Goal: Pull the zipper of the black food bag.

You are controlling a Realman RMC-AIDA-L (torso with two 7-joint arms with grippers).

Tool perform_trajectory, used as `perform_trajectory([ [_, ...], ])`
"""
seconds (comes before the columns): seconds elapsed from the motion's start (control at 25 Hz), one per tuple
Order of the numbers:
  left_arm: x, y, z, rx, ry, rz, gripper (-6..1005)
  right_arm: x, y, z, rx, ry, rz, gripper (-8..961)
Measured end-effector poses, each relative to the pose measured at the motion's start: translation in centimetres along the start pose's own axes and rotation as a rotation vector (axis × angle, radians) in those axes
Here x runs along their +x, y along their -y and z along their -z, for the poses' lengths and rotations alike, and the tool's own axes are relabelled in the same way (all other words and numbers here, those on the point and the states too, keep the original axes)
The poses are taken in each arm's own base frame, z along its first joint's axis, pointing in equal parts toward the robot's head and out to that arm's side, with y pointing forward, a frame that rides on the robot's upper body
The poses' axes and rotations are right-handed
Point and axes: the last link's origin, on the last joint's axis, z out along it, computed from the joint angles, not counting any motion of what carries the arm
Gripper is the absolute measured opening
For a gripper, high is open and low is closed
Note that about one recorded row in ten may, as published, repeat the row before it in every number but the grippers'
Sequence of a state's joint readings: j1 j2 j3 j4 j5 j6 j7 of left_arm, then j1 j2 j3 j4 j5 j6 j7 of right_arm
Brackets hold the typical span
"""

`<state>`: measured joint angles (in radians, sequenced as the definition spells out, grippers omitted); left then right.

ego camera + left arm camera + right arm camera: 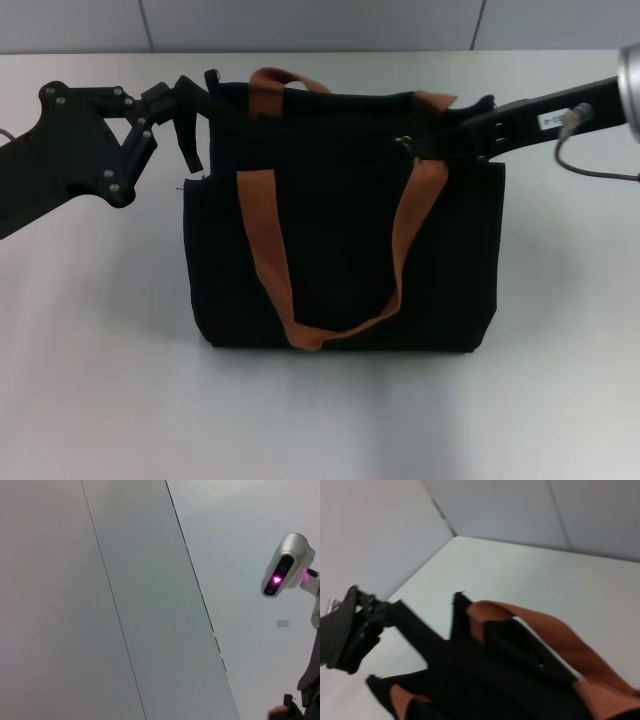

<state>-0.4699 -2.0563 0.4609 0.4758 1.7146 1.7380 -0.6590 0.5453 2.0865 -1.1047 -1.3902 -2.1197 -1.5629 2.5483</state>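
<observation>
table: white top (90, 380), light wall panels behind it; bag stands on it, roughly centre of the head view.
bag: black food bag (340, 240), upright, boxy, broad face toward the head camera. Also seen from above in the right wrist view (485, 680), top edge dark and folded in.
straps: near orange-brown strap (262, 240) hangs down the front face in a U, its low point close to the bag's bottom edge. Far strap (272, 82) arches above the top edge on the robot's left side. The right wrist view shows a strap (555, 635) running across the bag top.
left arm: black linkage comes in from the left edge of the head view. Left gripper (196, 112) is at the bag's top left corner. Cannot tell if its fingers pinch the fabric. Same gripper shows far off in the right wrist view (357, 630).
right arm: reaches in from the right edge of the head view along the bag's top. Right gripper (440, 135) is at the top right, beside where the near strap meets the rim. Fingers blend into black fabric, grip state: cannot tell.
zipper: small silver pull (404, 143) at the top edge, right of centre, just beside the right gripper tip. Contact between them: cannot tell.
left wrist view: mostly wall panels and a silver camera housing (285, 565) with a pink light.
</observation>
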Motion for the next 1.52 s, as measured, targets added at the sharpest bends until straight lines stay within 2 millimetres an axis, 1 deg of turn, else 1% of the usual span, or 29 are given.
perform_trajectory([
  [0.12,0.0,0.0,0.2,0.003,0.003,0.001,85,0.6,0.8,1.3,0.022,0.03,-0.035,-1],
  [0.2,0.0,0.0,0.2,0.003,0.004,0.0,86,0.7,0.9,1.5,0.022,0.035,-0.04,-1],
  [0.32,0.0,0.0,0.2,0.003,0.004,0.0,88,1.0,0.5,2.0,-0.035,0.066,-0.033,-1],
  [0.4,-0.1,-0.2,0.1,0.001,0.002,0.004,89,1.1,0.6,3.0,-0.152,0.175,-0.012,-2],
  [0.44,-0.1,-0.2,0.1,0.001,0.002,0.004,89,1.1,0.6,3.0,-0.152,0.175,-0.012,-2],
  [0.48,-0.1,-0.2,0.0,0.0,0.001,0.005,90,1.1,0.8,3.4,-0.187,0.218,-0.013,-3],
  [0.52,-0.1,-0.3,0.0,0.0,0.0,0.008,90,1.3,1.2,4.0,-0.235,0.305,-0.007,-3],
  [0.56,-0.1,-0.3,0.0,0.0,0.0,0.008,91,1.3,1.2,4.0,-0.235,0.305,-0.007,23],
  [0.6,-0.2,-0.3,0.0,-0.001,0.0,0.009,91,1.7,1.8,4.7,-0.27,0.386,0.013,49],
  [0.68,-0.2,-0.4,0.0,-0.004,0.001,0.011,92,1.9,2.0,4.9,-0.283,0.419,0.027,101],
  [0.76,-0.3,-0.4,-0.1,-0.006,0.005,0.019,93,2.6,2.2,5.1,-0.336,0.478,0.076,153],
  [0.84,-0.4,-0.4,-0.1,-0.006,0.01,0.025,94,4.2,2.0,5.0,-0.427,0.54,0.166,227],
  [0.88,-0.4,-0.4,-0.1,-0.006,0.01,0.025,95,4.2,2.0,5.0,-0.427,0.54,0.166,265],
  [0.92,-0.4,-0.5,-0.1,-0.007,0.011,0.027,95,5.5,1.7,4.9,-0.471,0.565,0.252,302],
  [0.96,-0.4,-0.5,-0.1,-0.007,0.011,0.027,96,5.5,1.7,4.9,-0.471,0.565,0.252,339],
  [1.0,-0.6,-0.5,0.1,0.001,0.022,0.043,97,6.9,1.4,4.8,-0.49,0.582,0.328,376],
  [1.04,-0.6,-0.5,0.1,0.001,0.022,0.043,97,7.8,1.3,4.8,-0.495,0.583,0.366,423],
  [1.08,-0.7,-0.6,0.2,0.004,0.026,0.052,98,7.8,1.3,4.8,-0.495,0.583,0.366,470],
  [1.12,-0.8,-0.6,0.3,0.011,0.036,0.07,98,9.6,1.0,4.5,-0.498,0.577,0.437,517],
  [1.16,-0.8,-0.6,0.3,0.011,0.036,0.07,99,9.6,1.0,4.5,-0.498,0.577,0.437,564],
  [1.2,-0.9,-0.6,0.5,0.016,0.043,0.084,99,11.3,0.7,4.2,-0.497,0.557,0.492,611],
  [1.24,-0.9,-0.6,0.5,0.016,0.043,0.084,100,12.0,0.7,4.0,-0.491,0.546,0.508,634],
  [1.28,-1.0,-0.6,0.5,0.019,0.047,0.09,100,12.0,0.7,4.0,-0.491,0.546,0.508,657],
  [1.32,-1.2,-0.7,0.7,0.021,0.056,0.108,101,13.5,0.7,3.3,-0.477,0.517,0.532,680],
  [1.36,-1.2,-0.7,0.7,0.021,0.06,0.114,101,13.5,0.7,3.3,-0.477,0.517,0.532,702],
  [1.4,-1.3,-0.7,0.8,0.022,0.067,0.127,102,14.7,0.9,2.4,-0.457,0.488,0.535,725],
  [1.44,-1.4,-0.8,0.9,0.021,0.071,0.139,102,14.7,0.9,2.4,-0.457,0.488,0.535,748],
  [1.48,-1.4,-0.8,0.9,0.021,0.071,0.139,103,15.1,1.0,1.9,-0.447,0.478,0.528,771],
  [1.52,-1.5,-0.9,1.1,0.014,0.082,0.174,103,15.8,1.2,1.0,-0.426,0.465,0.515,794],
])
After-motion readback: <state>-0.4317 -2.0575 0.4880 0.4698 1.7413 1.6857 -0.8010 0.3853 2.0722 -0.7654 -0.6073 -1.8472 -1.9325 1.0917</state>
